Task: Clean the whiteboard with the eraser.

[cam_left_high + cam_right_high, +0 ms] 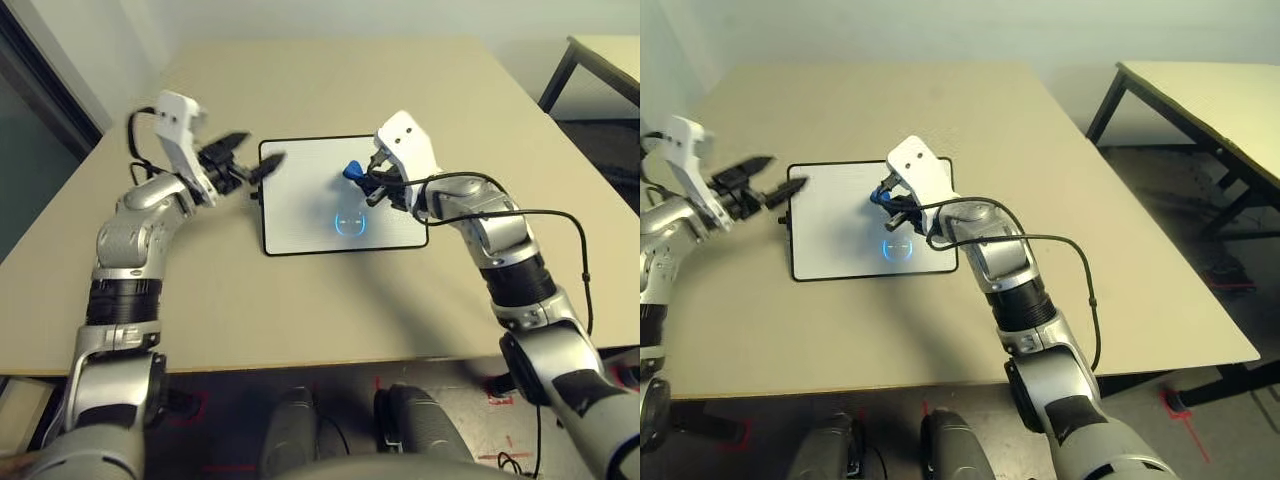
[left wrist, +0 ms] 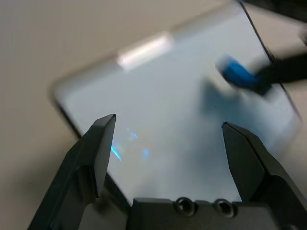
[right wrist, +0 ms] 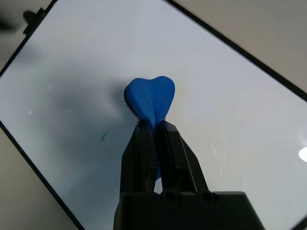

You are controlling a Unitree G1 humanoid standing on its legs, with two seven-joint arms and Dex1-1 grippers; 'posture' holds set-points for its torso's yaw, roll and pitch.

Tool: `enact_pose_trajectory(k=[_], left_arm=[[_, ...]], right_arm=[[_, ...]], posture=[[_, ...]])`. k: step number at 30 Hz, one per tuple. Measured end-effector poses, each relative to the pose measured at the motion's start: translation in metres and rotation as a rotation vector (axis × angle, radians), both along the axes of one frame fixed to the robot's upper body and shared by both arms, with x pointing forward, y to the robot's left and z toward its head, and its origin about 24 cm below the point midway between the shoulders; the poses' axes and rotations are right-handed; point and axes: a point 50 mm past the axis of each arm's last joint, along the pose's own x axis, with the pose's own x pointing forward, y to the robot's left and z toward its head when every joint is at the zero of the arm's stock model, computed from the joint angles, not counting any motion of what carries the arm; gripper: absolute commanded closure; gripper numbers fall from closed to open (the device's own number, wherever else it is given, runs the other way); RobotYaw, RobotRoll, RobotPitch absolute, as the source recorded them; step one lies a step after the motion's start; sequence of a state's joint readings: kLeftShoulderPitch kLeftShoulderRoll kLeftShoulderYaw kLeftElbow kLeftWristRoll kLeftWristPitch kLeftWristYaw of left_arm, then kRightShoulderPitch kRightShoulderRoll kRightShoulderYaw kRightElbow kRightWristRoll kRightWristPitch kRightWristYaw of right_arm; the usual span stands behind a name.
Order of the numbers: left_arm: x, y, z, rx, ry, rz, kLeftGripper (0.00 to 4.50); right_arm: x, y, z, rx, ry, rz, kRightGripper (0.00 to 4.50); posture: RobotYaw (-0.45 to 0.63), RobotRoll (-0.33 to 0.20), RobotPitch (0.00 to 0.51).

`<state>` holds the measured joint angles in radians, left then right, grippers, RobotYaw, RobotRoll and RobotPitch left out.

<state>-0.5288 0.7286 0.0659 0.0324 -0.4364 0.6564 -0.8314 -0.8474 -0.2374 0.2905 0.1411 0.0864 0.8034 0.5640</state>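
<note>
The whiteboard lies flat in the middle of the table, white with a thin black frame. A blue reflection of a light sits on its near right part. My right gripper is shut on the blue eraser, squeezing it so that it bulges past the fingertips. It holds the eraser over the board's far right area, above the reflection. My left gripper hovers open at the board's far left corner with nothing between its fingers.
The tan table has free surface all round the board. A second table with black legs stands off to the right across a gap of dark floor. A cable loops along my right forearm.
</note>
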Motion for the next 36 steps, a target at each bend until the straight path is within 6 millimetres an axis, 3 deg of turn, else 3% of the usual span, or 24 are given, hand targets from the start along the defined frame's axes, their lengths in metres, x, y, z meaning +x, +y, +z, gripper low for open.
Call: enact_pose_trajectory(k=[4,10,19,25,31,36], left_arm=[[-0.012,0.002,0.007,0.063,0.064,-0.048,0.00],[-0.025,-0.012,0.003,0.051,0.150,-0.125,0.00],[-0.028,-0.017,0.005,0.048,0.160,-0.138,0.00],[-0.028,-0.018,0.005,0.042,0.157,-0.141,0.00],[-0.027,-0.019,0.005,0.036,0.157,-0.145,0.00],[-0.027,-0.023,0.004,0.025,0.157,-0.156,0.00]], right_arm=[[0.002,0.011,-0.007,-0.026,0.003,0.050,4.49],[-0.001,0.024,-0.020,-0.080,0.020,0.114,4.49],[-0.015,0.027,-0.041,-0.126,0.086,0.182,4.49],[-0.007,0.024,-0.040,-0.118,0.054,0.157,4.49],[0.018,0.003,-0.019,-0.102,-0.049,0.017,4.49],[0.022,-0.001,-0.019,-0.093,-0.065,0.000,4.49]], posture=[[0.03,0.000,0.054],[0.04,0.000,0.057],[0.04,0.000,0.061],[0.04,0.000,0.062],[0.03,0.000,0.059],[0.02,0.000,0.057]])
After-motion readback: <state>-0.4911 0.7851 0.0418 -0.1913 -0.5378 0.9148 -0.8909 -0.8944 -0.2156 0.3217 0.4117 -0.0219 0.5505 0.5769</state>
